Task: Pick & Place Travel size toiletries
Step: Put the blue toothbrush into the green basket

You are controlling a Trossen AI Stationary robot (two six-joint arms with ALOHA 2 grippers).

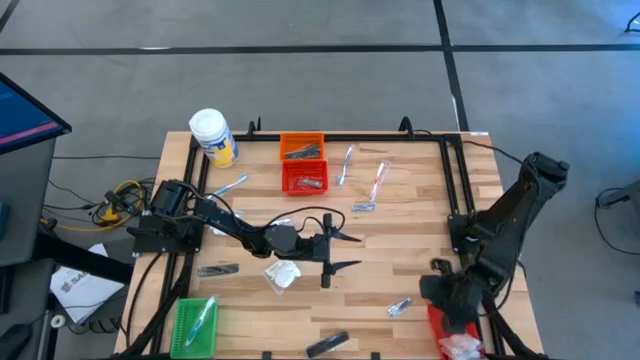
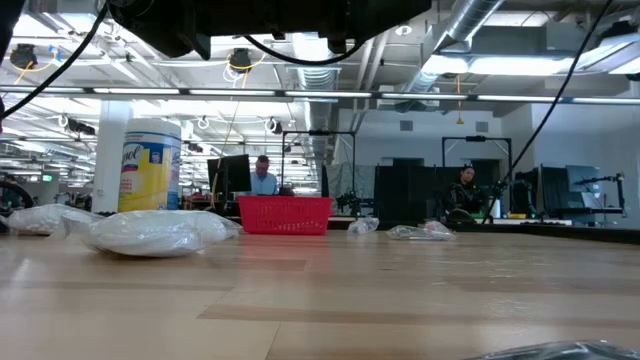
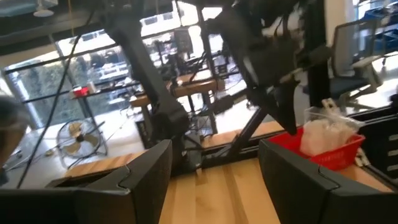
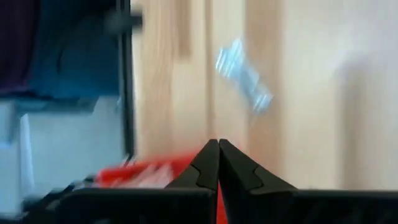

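Toiletries lie scattered on the wooden table: a white packet (image 1: 282,273) beside my left arm, a foil sachet (image 1: 400,307) near the right front, dark tubes (image 1: 327,344) (image 1: 218,268), and clear sticks (image 1: 346,165) at the back. My left gripper (image 1: 355,251) hovers open over the table's middle, pointing level toward the right, with nothing between its fingers (image 3: 149,171). My right gripper (image 4: 219,144) is shut and empty, pointing steeply down above a red basket (image 1: 455,335) at the right front corner. That basket holds white packets (image 3: 323,134).
A big white jar (image 1: 213,135) stands at the back left. An orange basket (image 1: 302,148) and a second red basket (image 1: 305,177) sit at the back centre. A green basket (image 1: 195,322) at the front left holds a stick. A black frame (image 1: 450,180) borders the table.
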